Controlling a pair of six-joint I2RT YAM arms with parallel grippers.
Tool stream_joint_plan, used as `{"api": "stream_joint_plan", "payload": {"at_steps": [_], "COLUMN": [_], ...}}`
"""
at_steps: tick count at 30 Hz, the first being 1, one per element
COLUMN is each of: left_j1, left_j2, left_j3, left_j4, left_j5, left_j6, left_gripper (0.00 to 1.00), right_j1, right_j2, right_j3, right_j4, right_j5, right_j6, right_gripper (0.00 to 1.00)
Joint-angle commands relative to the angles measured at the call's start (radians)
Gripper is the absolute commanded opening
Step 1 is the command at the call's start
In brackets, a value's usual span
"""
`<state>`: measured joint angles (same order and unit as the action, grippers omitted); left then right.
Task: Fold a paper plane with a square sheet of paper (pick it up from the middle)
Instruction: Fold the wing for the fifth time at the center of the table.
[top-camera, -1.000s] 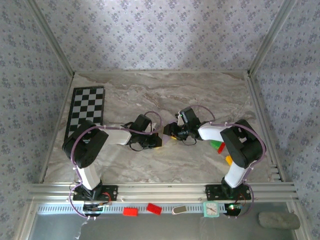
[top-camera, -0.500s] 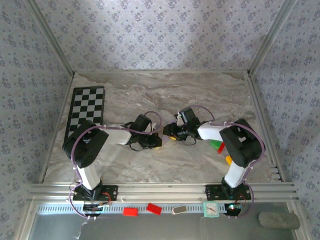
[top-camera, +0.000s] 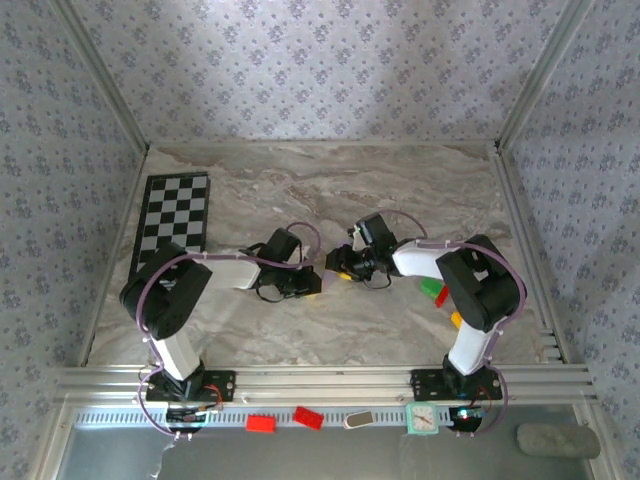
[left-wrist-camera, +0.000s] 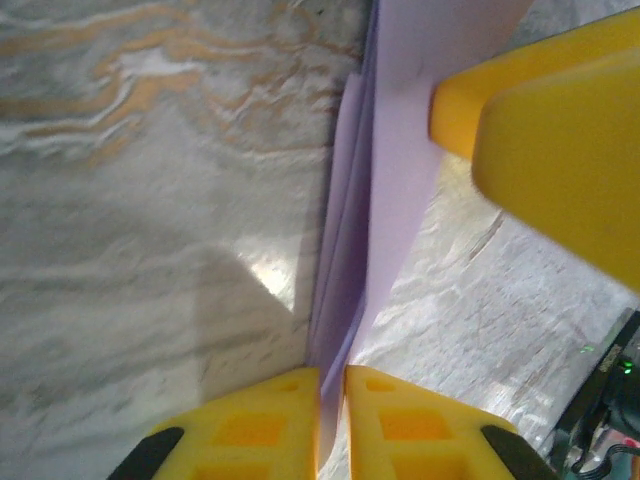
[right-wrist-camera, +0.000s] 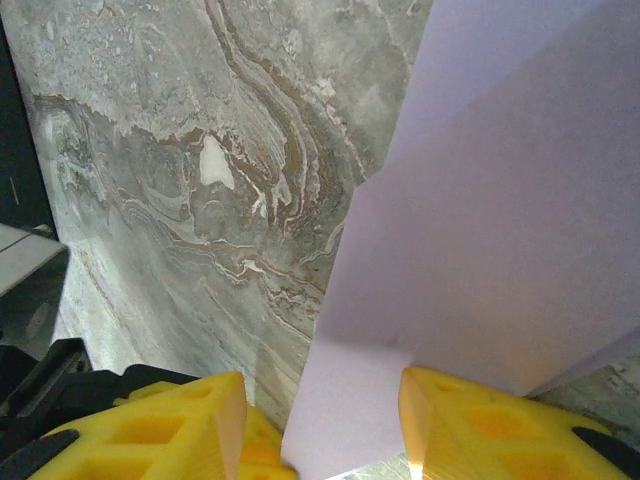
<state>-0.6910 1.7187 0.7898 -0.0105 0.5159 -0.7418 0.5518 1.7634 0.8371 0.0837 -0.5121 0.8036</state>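
The lilac paper (left-wrist-camera: 395, 150) is folded into several layers. In the left wrist view I see it standing on edge as a narrow strip that runs away from the camera over the marble table (top-camera: 400, 190). Its near end sits right in the slit between the two yellow fingers of the left gripper (left-wrist-camera: 332, 378). They are pinched together on it, with only the thickness of the paper between them. Further along the strip, a yellow finger (left-wrist-camera: 540, 130) of the other arm comes in from the right and touches the paper's flat side.

From the right wrist I see the same paper as a broad pale face with a diagonal fold edge. Its lower corner hangs in the gap of the right gripper (right-wrist-camera: 320, 388). Those jaws stand well apart, one finger clear of the sheet on the left and the other at its right edge, so I read them as released.

From above, both grippers meet nose to nose near the middle of the table. The checkerboard (top-camera: 175, 220) lies well apart at the far left, and small coloured blocks (top-camera: 434, 292) sit beside the right arm.
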Motion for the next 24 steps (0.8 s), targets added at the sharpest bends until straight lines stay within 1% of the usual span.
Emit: {"api": "stream_joint_plan", "payload": {"at_steps": [1, 3, 6, 10, 16, 24], "left_j1": [0.013, 0.013, 0.012, -0.01, -0.051, -0.065], "left_j2": [-0.078, -0.102, -0.134, -0.14, -0.083, 0.014], "left_j3": [-0.004, 0.0, 0.007, 0.005, 0.032, 0.072], "left_j4": [-0.132, -0.148, -0.141, -0.031, 0.075, 0.123], "left_j5": [-0.045, -0.045, -0.053, -0.05, -0.061, -0.077], "left_j6": [0.03, 0.031, 0.023, -0.02, -0.07, -0.11], "left_gripper": [0.19, 0.22, 0.22, 0.17, 0.09, 0.02], "right_j1": [-0.01, -0.012, -0.013, -0.015, -0.016, -0.015], "right_j2": [0.036, 0.037, 0.038, 0.042, 0.055, 0.077], "right_j3": [0.009, 0.014, 0.022, 0.033, 0.046, 0.063], "right_j4": [-0.089, -0.1, -0.117, -0.145, -0.18, -0.209], "right_j5": [0.043, 0.044, 0.046, 0.053, 0.066, 0.079], "right_j6": [-0.002, -0.002, 0.002, 0.004, 0.006, 0.008], "right_gripper": [0.47, 0.47, 0.45, 0.41, 0.33, 0.24]}}
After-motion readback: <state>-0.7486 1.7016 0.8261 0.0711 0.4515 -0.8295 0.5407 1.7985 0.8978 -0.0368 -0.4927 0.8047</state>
